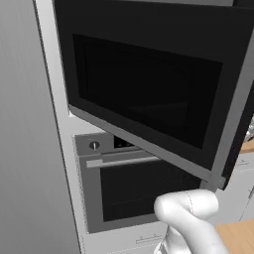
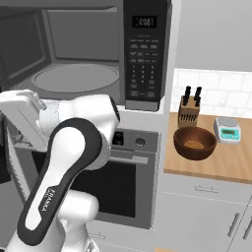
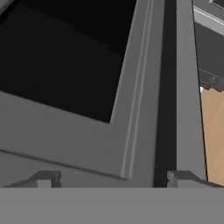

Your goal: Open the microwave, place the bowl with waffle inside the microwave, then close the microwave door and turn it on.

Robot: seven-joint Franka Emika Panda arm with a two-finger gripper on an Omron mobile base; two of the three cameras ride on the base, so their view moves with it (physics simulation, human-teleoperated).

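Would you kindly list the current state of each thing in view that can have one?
microwave door: swung open.
microwave: cavity exposed, turntable bare, nothing inside.
bowl: upright on the counter, waffle inside, not yet moved.
oven: door shut.
gripper: open, holding nothing, close to the door's handle edge.

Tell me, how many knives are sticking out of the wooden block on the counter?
4. Four black handles poke up in two rows of two from the tan wooden knife block, behind the brown round bowl. More could be hidden inside the block.
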